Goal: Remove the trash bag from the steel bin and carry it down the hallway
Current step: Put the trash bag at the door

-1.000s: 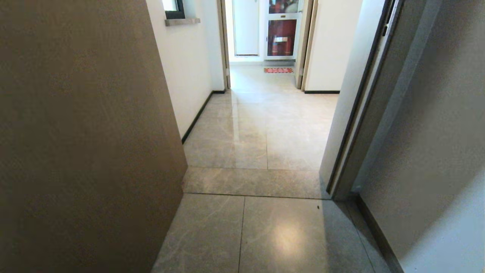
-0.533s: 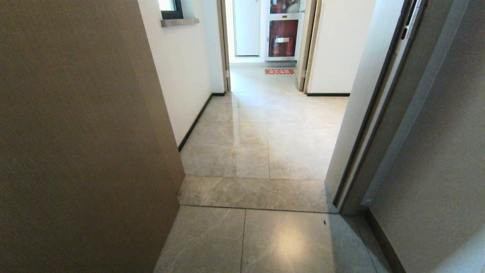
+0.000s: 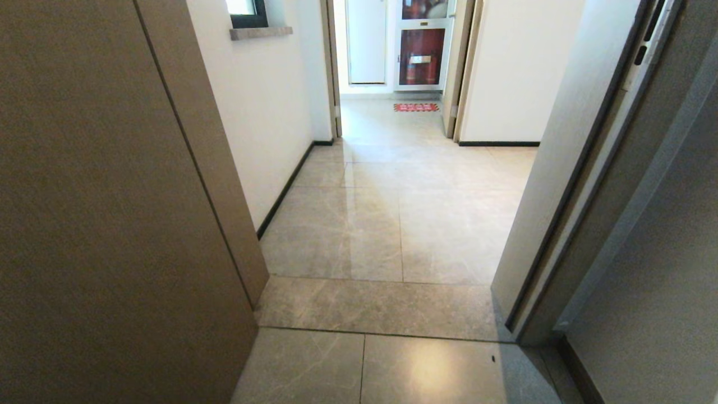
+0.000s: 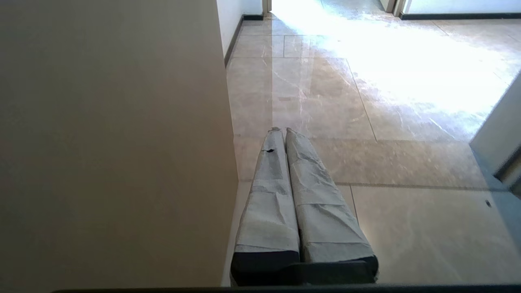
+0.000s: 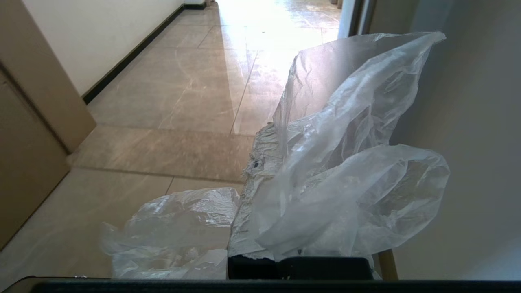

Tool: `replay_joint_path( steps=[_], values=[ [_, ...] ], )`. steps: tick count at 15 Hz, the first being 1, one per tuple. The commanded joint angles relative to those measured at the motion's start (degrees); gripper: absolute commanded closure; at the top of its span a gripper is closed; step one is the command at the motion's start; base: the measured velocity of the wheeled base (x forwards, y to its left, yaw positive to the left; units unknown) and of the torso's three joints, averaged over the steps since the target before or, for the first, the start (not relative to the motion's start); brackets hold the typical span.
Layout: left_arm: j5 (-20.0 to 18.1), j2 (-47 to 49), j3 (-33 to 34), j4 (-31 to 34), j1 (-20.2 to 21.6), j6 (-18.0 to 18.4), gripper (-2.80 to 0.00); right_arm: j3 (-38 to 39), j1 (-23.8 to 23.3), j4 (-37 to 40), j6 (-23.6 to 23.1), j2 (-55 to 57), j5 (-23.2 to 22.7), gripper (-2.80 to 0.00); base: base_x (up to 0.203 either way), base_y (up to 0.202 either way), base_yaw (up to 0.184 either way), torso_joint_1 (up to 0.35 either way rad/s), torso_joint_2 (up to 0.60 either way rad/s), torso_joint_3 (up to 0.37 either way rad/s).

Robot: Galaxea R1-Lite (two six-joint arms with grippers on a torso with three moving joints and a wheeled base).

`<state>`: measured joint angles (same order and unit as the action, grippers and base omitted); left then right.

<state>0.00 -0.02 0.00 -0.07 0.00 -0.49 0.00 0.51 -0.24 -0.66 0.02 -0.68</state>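
R gripper (image 5: 264, 134) jaws clamped on trash bag (image 5: 333, 171), apparently; L gripper (image 4: 283, 131) jaws together, empty.

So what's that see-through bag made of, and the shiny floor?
The trash bag looks like thin clear plastic film: it is crinkled and you can see the wall through it. The hallway floor seems to be polished stone or ceramic tile: pale veins, straight grout lines, and a glossy surface that reflects light.

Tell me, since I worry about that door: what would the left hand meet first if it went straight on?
Probably nothing close: the left hand, empty, points along the bare hallway floor. The brown door runs close beside it, seemingly just off its line; depth is unclear.
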Motion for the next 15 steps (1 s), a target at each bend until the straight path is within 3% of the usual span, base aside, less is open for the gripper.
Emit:
replay_joint_path(
  steps=[1, 15],
  values=[
    [0.0, 0.0, 0.0, 0.0, 0.0, 0.0, 0.00, 0.0, 0.0, 0.0, 0.0, 0.1, -0.1, 0.00, 0.193, 0.000, 0.000, 0.001, 0.01, 0.001],
    [0.0, -0.1, 0.0, 0.0, 0.0, 0.0, 0.00, 0.0, 0.0, 0.0, 0.0, 0.1, -0.1, 0.00, 0.191, 0.000, 0.001, 0.001, 0.00, 0.002]
  ],
)
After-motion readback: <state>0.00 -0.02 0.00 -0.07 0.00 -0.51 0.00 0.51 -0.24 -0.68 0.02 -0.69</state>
